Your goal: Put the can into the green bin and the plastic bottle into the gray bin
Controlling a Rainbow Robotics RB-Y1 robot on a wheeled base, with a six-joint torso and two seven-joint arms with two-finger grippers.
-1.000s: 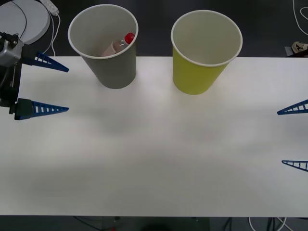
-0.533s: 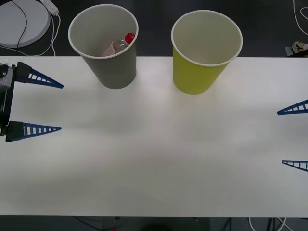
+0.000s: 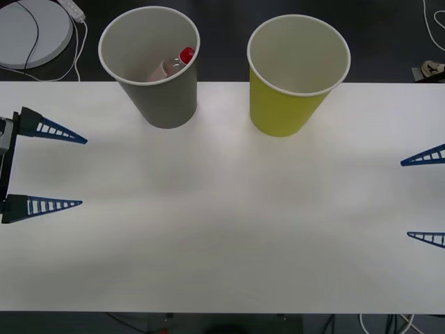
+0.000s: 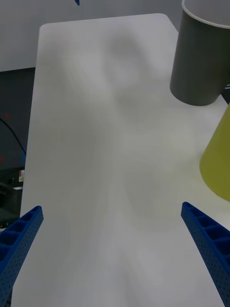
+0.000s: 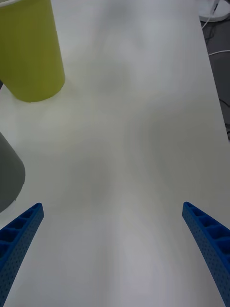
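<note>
Your plastic bottle (image 3: 175,64) lies inside the gray bin (image 3: 149,66); both hands, left hand (image 3: 82,171) and right hand (image 3: 404,200), sit spread wide at opposite table (image 3: 229,229) edges.

We see a white table (image 3: 222,209) carrying two cup-shaped bins near its far edge: the gray bin (image 3: 161,97) toward our left and the green bin (image 3: 285,108) toward our right, both upright and apart from each other.
</note>
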